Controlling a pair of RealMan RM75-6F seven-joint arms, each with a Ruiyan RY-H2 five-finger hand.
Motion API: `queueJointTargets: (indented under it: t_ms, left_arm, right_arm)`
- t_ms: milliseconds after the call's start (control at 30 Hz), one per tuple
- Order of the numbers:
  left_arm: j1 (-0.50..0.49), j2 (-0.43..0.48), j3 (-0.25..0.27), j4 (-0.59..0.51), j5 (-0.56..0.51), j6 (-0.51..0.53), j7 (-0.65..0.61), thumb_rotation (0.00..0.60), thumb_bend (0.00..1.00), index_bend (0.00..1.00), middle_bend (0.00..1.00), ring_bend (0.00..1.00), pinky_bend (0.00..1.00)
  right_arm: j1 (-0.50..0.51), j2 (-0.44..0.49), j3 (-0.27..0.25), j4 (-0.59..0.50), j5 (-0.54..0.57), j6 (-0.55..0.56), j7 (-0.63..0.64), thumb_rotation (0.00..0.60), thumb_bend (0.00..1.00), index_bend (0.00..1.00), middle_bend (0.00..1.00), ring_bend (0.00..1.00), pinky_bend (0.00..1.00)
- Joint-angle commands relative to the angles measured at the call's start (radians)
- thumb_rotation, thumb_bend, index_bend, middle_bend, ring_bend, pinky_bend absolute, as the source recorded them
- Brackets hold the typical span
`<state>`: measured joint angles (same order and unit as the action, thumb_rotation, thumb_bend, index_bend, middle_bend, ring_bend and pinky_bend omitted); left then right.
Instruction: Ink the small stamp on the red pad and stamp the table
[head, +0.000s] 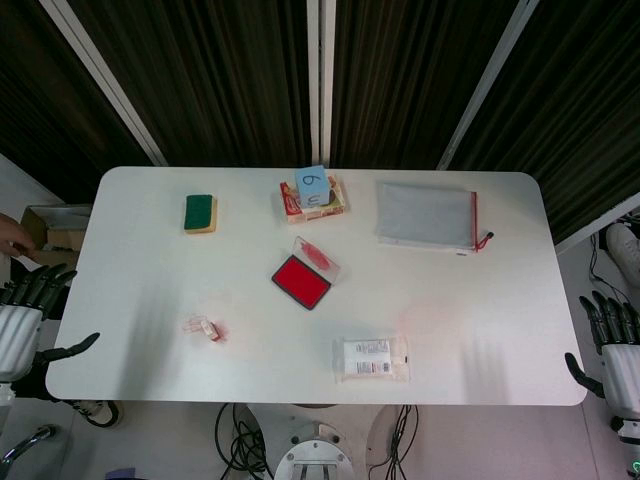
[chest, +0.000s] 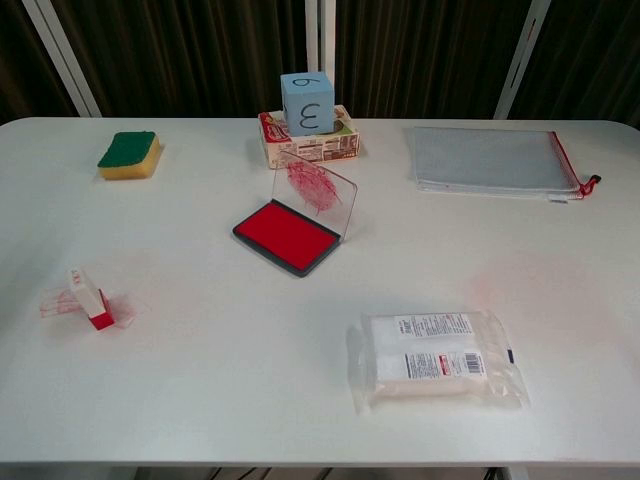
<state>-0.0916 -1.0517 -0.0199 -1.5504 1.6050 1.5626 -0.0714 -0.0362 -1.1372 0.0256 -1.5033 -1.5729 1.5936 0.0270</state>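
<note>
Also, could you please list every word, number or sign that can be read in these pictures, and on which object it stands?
"3": front face of the light blue cube, chest view.
"6": top face of the same cube, both views.
Printed cardboard box under the cube: print too small to read.
Clear plastic packet with white label: text too blurred to read.
Small red-and-clear stamp, red ink pad: no readable text.
</note>
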Motion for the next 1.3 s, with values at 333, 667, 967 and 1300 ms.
queueJointTargets:
  t_ms: [333,667,967,1300]
  left_arm:
    - [-0.005,-0.016,0.011,0.014,0.036,0.007,-0.018,0.396,0.12,0.14,0.12,0.10,0.19]
    - [-0.022,-0.004,0.018,0.011,0.047,-0.022,-0.015,0.575,0.13,0.14,0.11,0.20,0.40]
    - [-0.080,-0.155,0.063,0.224,0.269,0.022,0.021,0.600,0.21,0.16,0.24,0.84,1.00]
    - [-0.203,-0.219,0.065,0.240,0.263,-0.147,-0.010,0.600,0.21,0.18,0.24,0.86,1.00]
  right_arm:
    - [-0.008,0.003,-0.004,0.005,-0.003,0.011,0.011,0.600,0.23,0.00,0.00,0.00,0.00]
    - [-0.015,0.002,0.002,0.010,0.014,0.012,0.020,0.600,0.23,0.00,0.00,0.00,0.00]
    - [-0.012,0.023,0.008,0.000,0.037,-0.005,0.003,0.600,0.23,0.00,0.00,0.00,0.00]
    - [-0.033,0.029,0.000,0.002,0.028,0.024,0.007,0.600,0.23,0.00,0.00,0.00,0.00]
